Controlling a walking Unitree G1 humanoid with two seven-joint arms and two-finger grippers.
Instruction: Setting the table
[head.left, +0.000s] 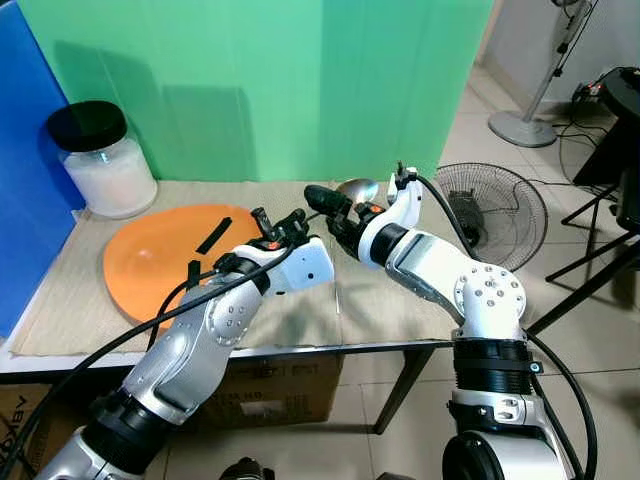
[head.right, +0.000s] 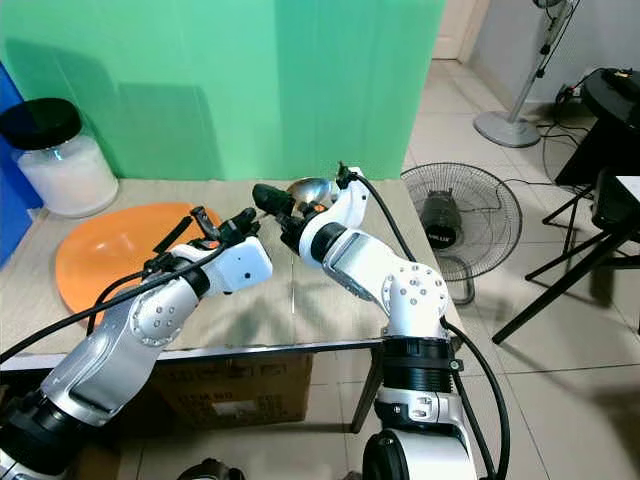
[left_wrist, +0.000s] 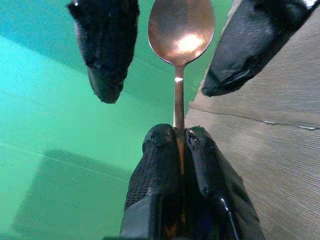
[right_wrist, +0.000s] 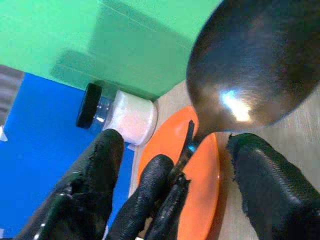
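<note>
A beige table mat (head.left: 90, 300) carries an orange plate (head.left: 150, 255), beside a white-filled jar (head.left: 105, 165) (black lid). Above the mat, the left gripper (left_wrist: 181, 145) pinches a metal spoon (left_wrist: 181, 32) by its handle; the right gripper (right_wrist: 172, 150) stands spread around the bowl.

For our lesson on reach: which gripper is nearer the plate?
Left. The left gripper, holding the spoon, is by the plate's right edge; the right gripper is farther right, open around the spoon's bowl.
</note>
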